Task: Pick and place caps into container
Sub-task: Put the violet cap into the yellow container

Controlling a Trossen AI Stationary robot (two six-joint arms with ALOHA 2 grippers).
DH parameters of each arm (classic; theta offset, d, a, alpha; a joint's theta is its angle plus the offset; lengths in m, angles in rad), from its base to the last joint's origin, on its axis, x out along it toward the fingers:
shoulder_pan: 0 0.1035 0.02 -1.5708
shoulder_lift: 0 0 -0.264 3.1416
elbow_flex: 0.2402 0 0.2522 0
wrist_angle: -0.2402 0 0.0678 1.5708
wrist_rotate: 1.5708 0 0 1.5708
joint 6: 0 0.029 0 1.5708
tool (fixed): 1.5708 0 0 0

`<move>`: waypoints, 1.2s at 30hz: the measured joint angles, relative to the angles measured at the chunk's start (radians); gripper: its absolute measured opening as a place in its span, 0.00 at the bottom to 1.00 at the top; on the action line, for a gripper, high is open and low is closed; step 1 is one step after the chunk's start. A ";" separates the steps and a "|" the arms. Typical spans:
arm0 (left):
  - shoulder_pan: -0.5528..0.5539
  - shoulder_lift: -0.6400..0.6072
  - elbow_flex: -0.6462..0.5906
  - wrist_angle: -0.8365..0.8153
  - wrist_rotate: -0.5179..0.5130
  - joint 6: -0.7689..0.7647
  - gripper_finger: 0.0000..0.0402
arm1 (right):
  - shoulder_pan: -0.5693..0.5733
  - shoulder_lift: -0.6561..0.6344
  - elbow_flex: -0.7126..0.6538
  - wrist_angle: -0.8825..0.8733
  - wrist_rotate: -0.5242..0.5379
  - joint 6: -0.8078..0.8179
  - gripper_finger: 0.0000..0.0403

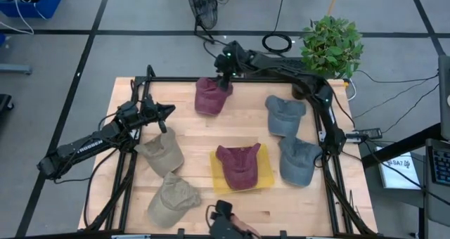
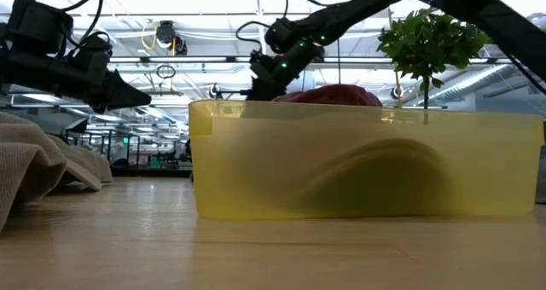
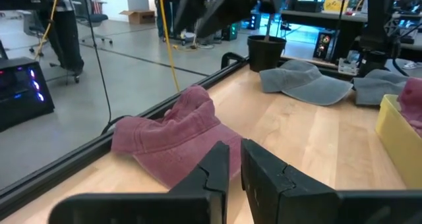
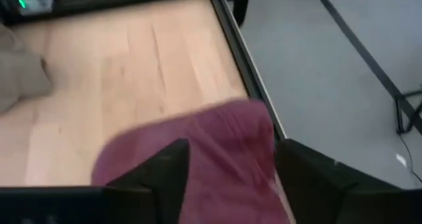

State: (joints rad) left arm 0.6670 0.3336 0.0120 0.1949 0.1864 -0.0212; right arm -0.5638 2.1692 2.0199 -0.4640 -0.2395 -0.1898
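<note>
A maroon cap (image 1: 209, 96) lies near the table's far edge, also seen in the left wrist view (image 3: 178, 128) and the right wrist view (image 4: 198, 151). My right gripper (image 1: 224, 79) (image 4: 231, 151) hangs open over that cap's far side, both fingers still above it. My left gripper (image 1: 169, 112) (image 3: 235, 163) is shut and hovers level at the table's left, pointing toward that cap. A second maroon cap (image 1: 238, 165) lies inside the yellow tray (image 1: 266, 176) (image 2: 358, 166). Two grey-blue caps (image 1: 285, 114) (image 1: 298, 162) and two khaki caps (image 1: 160, 152) (image 1: 173, 200) lie flat on the wood.
A black metal frame (image 1: 330, 162) runs round the table edge. A potted plant (image 1: 332, 46) stands at the far right corner. A dark device (image 1: 223, 221) sits at the near edge. Bare wood (image 1: 232, 130) lies between the far maroon cap and the tray.
</note>
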 joint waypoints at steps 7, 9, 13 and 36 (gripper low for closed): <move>0.000 0.000 0.000 -0.038 -0.002 0.000 0.12 | 0.043 0.114 0.111 -0.001 -0.050 0.006 0.63; 0.000 0.000 0.000 -0.036 -0.003 -0.001 0.12 | 0.051 0.146 0.138 -0.018 -0.055 0.009 0.62; 0.000 0.000 0.000 -0.035 -0.003 -0.003 0.12 | 0.046 0.211 0.191 -0.102 -0.052 0.041 0.61; 0.000 0.000 0.000 -0.033 -0.001 -0.010 0.12 | 0.015 0.239 0.198 -0.238 -0.051 0.051 0.60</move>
State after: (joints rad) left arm 0.6670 0.3336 0.0120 0.1619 0.1858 -0.0315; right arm -0.5488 2.4084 2.2181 -0.7020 -0.2901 -0.1389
